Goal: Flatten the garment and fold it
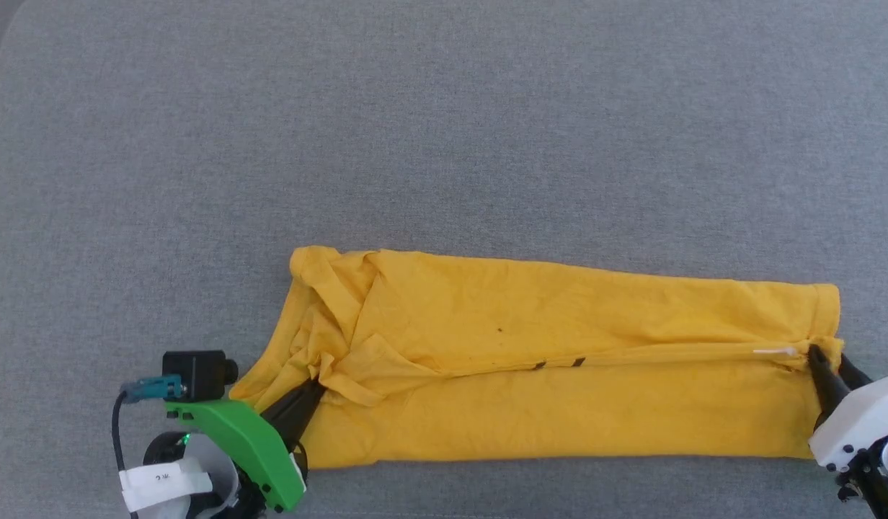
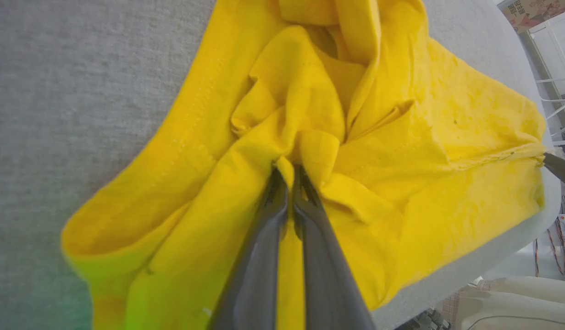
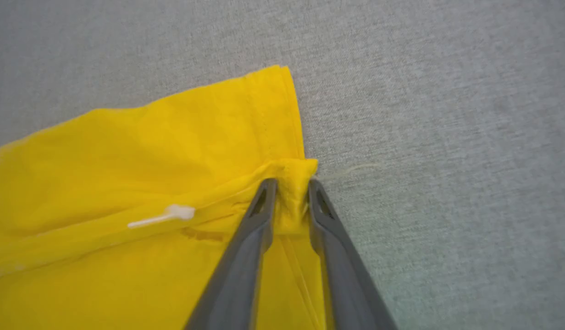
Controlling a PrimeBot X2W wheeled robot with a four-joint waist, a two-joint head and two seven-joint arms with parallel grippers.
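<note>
Left gripper (image 2: 289, 167) was shut tight on a pinch of shirt (image 1: 559, 324), deep in the bunched left end. Right gripper (image 3: 289, 183) stood partway open at the right end with a small tuck of hem between its fingers. That tuck looked loose rather than clamped, as far as I could judge.

Both grippers sat at the ends of the long fold edge running left to right across the middle. My read was that they were placed there to lay that edge down straight and taut, with the left end pinned and the right end let go.

The shirt lay on the near half of the grey table (image 1: 444, 108), folded into a long band with the plain yellow side up.
- **Right end:** square and flat, with neat hem stitching.
- **Left end:** crumpled, with a flap splayed toward the near left. The folds were too tangled to tell collar from sleeve.
- **Fold edge:** a white tag (image 3: 172, 213) sat on it just beside the right gripper. Two short black marks (image 1: 557, 363) peeked out mid-length, probably print.
- **Surface:** light wrinkles all over.

The fold was not finished.
</note>
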